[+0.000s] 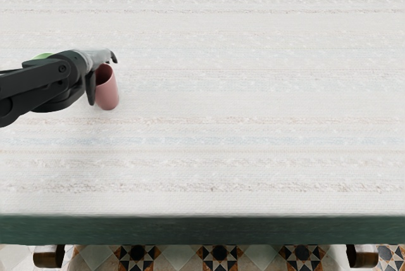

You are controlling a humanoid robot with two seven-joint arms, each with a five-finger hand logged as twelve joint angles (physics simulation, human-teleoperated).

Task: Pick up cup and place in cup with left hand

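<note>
Pink cup at the fingers' end of the left hand

Matte pink, tapering cup [107,90] stands near the left side of the pale woven tabletop [253,94], long axis about vertical, mouth up. Left hand [93,59], grey and black, reaches in over its rim side; cup lies just past the palm, toward the picture's right and front edge. Digits spread: one reaches out beyond the rim, one hangs beside the wall nearer the arm. Contact there cannot be told; no firm hold apparent. Green piece [43,56] mostly hidden behind the arm, likely the second cup. Judgement: next, settle the digits around the wall and close; knocking the rim could tip it
</note>
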